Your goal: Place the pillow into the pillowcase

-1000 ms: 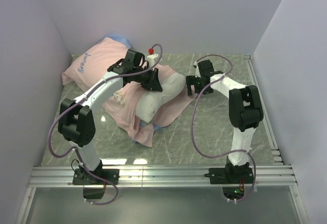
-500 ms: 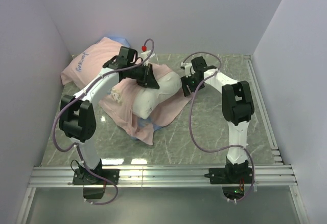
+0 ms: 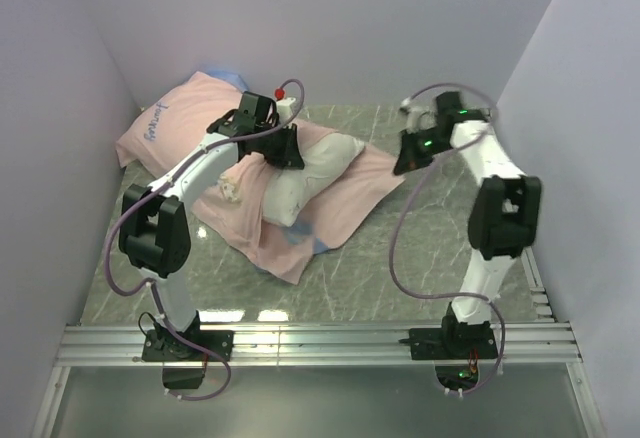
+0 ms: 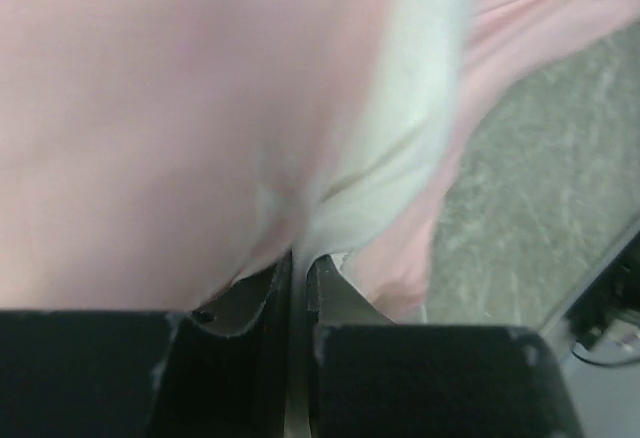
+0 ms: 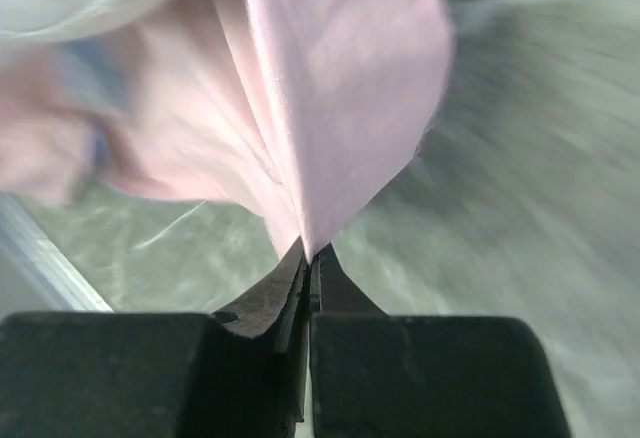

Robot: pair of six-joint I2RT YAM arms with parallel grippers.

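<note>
Top external view: the pillow point(image 3: 305, 183) lies just left of centre frame on the marble table point(image 3: 440, 248), and its white body bulges out between pink layers of the pillowcase point(image 3: 350, 208)
Pillowcase: pink side up and running diagonally from the upper left towards the right of centre, with a sliver of blue peeping out at its lower edge
Left gripper point(image 3: 289, 154): planted on the upper end of the pillow, right where pink cloth meets white
Left wrist view: fingers point(image 4: 340, 303) are nearly together and clenched on a fold of the pillowcase point(image 4: 150, 108), with the pillow point(image 4: 420, 108) running as a pale band just beside the pinch and table point(image 4: 530, 188) showing at the right
Right gripper point(image 3: 405, 165): out at the right of centre, at the far right tip of the pink cloth, which tapers to a point there
Right wrist view: jaws are shut tight, grasping a corner of the pillowcase point(image 5: 340, 88), and the cloth fans upward from the fingertips point(image 5: 265, 303) in sharp creases; the picture is blurred, with the table point(image 5: 520, 188) behind
Arms: both reach in from the bottom, the left across the pillow and the right bent high near the right wall
Upper left: the far part of the same pink pillowcase point(image 3: 170, 123), with writing on it, lies near the left wall, and a bit of blue cloth point(image 3: 225, 73) lies behind it
Bottom edge: a metal rail point(image 3: 320, 341) carries both arm bases
</note>
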